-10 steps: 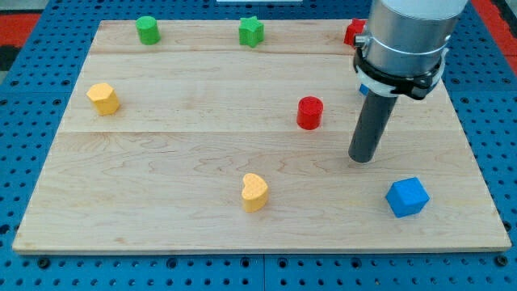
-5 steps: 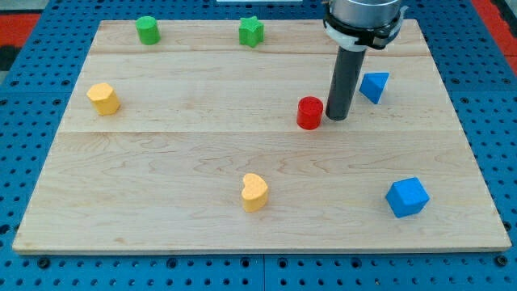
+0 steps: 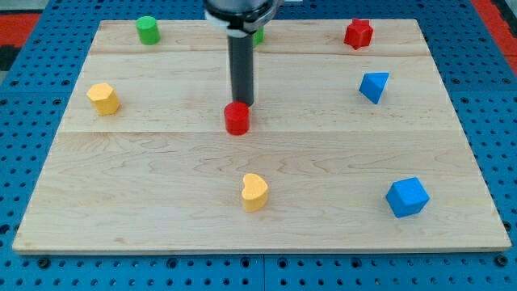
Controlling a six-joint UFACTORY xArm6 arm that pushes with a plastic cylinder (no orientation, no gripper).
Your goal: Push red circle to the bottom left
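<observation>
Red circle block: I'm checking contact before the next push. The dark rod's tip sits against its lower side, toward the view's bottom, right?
Not quite. In the camera view my tip sits against the red circle block on its upper side, toward the view's top, not toward the view's bottom.

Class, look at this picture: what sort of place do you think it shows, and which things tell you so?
Probably a robotics test bench: a wooden board on a blue pegboard, and my tip just above the red circle.

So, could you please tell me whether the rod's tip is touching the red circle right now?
Touching, as far as the camera view shows: my tip sits right at the top edge of the red circle, on the side toward the view's top, with no wood visible between them.
</observation>
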